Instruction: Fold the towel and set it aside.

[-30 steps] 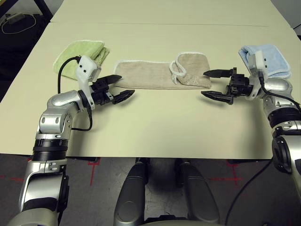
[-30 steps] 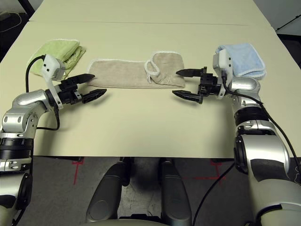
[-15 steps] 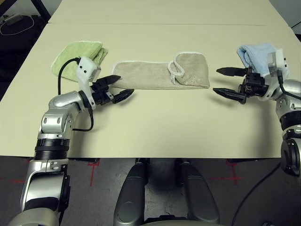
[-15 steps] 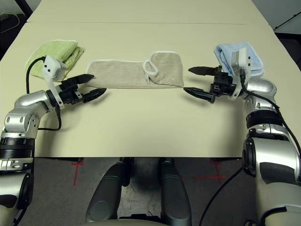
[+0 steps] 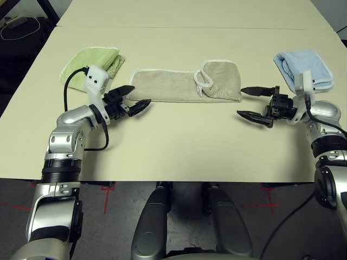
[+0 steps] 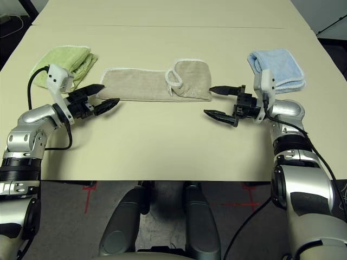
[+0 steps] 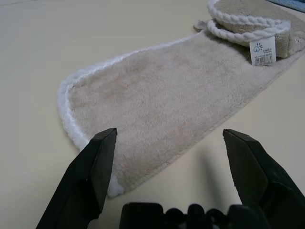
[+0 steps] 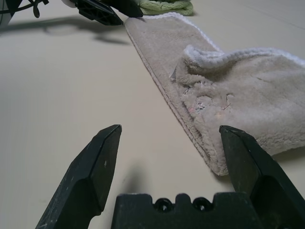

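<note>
The beige towel lies as a long strip across the table's middle, its right end folded back with a white loop and a small white tag on top. My left gripper stands open at the towel's left end, its fingers straddling the near left corner just above the table. Just off the towel's right end, my right gripper is open with nothing between its fingers, pointing at the towel's near right corner.
A folded light green towel sits at the table's left, behind my left gripper. A folded light blue towel lies at the right, behind my right wrist. The tan table has bare surface in front of the towel.
My right gripper swung out to the right, then came back in toward the towel's right end. My left gripper has edged slightly closer to the left end. Both stayed open.
</note>
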